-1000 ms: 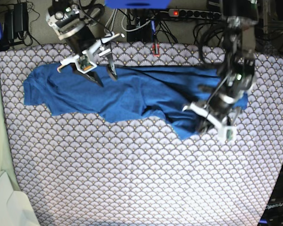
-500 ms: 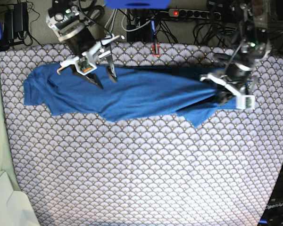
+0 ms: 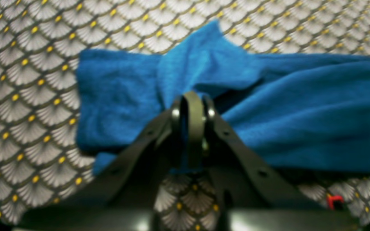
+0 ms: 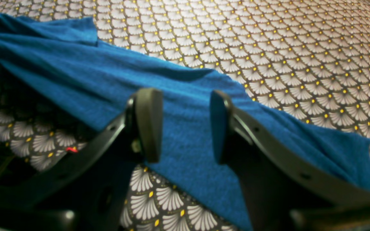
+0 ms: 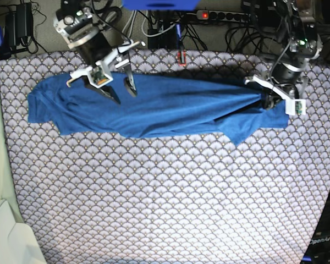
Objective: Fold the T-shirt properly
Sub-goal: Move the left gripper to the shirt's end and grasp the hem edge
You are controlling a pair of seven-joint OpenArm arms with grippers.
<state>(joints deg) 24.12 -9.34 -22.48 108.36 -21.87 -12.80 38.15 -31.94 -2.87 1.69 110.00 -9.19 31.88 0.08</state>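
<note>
We note the T-shirt (image 5: 154, 107) lying across the upper part of the base frame on the surface (image 5: 165, 203), which carries a scallop-patterned cloth. Its long axis runs left to right, almost level. The wide end sits at upper left; the cloth narrows into a drawn-out, gathered strip toward upper right, with a loose flap hanging below that end.

Left tool (image 5: 272, 99), at upper right of the base frame: its jaws are pressed together, pinching a bunched fold of the T-shirt (image 3: 268, 109). In the left wrist view the left tool (image 3: 191, 109) has blue fabric rising between the closed fingertips (image 3: 194, 106); that view is blurred, so we cannot read finer detail.

Right tool (image 5: 118, 91), at upper left of the base frame: jaws spread, nothing between them. In the right wrist view the right tool (image 4: 185, 125) hangs over the T-shirt (image 4: 114, 80), the fingers (image 4: 148, 122) apart; whether they touch the cloth we cannot tell.

A red mark (image 3: 334, 200) shows low right in the left wrist view.
</note>
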